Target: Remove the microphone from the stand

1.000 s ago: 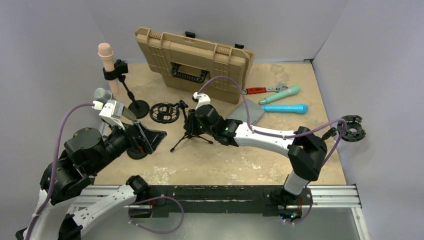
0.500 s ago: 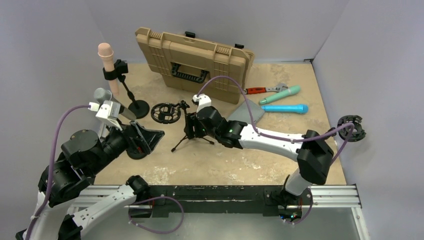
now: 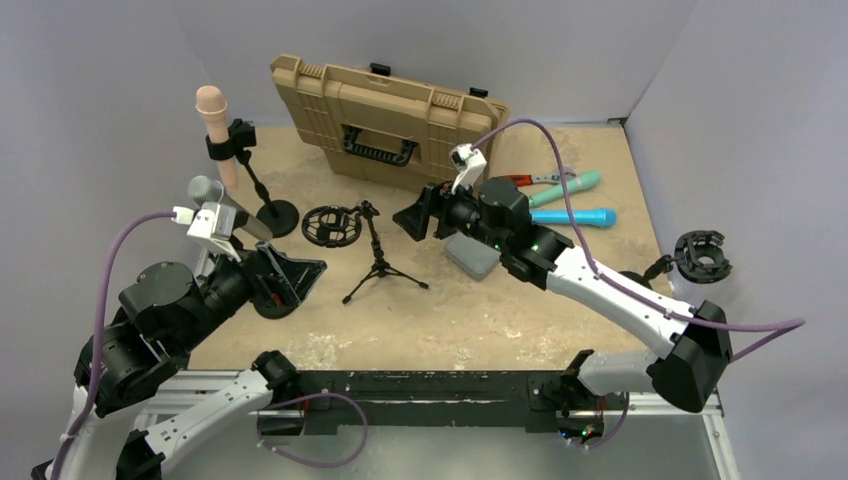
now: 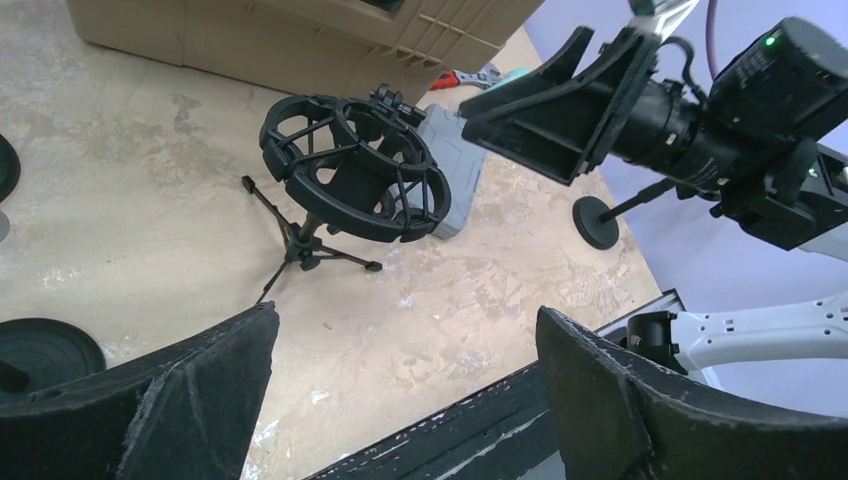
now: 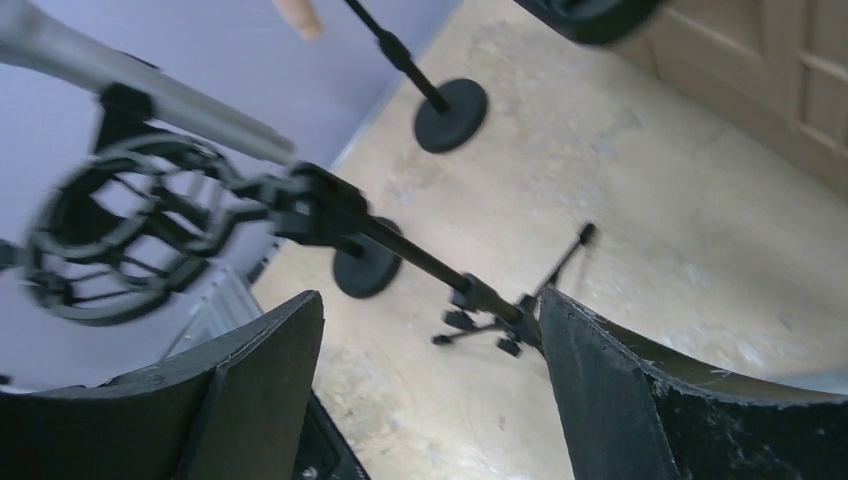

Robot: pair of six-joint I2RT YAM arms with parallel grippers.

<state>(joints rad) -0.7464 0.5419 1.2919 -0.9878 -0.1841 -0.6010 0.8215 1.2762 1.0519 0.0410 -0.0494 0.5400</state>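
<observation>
A pink microphone [image 3: 211,110] stands clipped in a round-based stand [image 3: 258,185] at the back left. A silver microphone [image 3: 205,190] sits in a second stand beside my left arm, and it also shows in the right wrist view [image 5: 130,85]. In the middle stands a small tripod [image 3: 378,262] carrying an empty black shock mount [image 3: 331,225]. My right gripper [image 3: 415,212] hovers open to the right of the tripod and above it, holding nothing [image 5: 430,300]. My left gripper [image 3: 305,275] is open and empty, left of the tripod [image 4: 407,312].
A tan hard case [image 3: 385,128] leans at the back. A grey pouch [image 3: 472,255] lies under my right arm. Teal [image 3: 560,188] and blue [image 3: 570,217] microphones and a red-handled wrench [image 3: 520,180] lie at the back right. Another shock mount [image 3: 703,255] sits at the right edge.
My right gripper has opened off the tripod stand and drawn back up and to the right. The left arm has barely shifted.
</observation>
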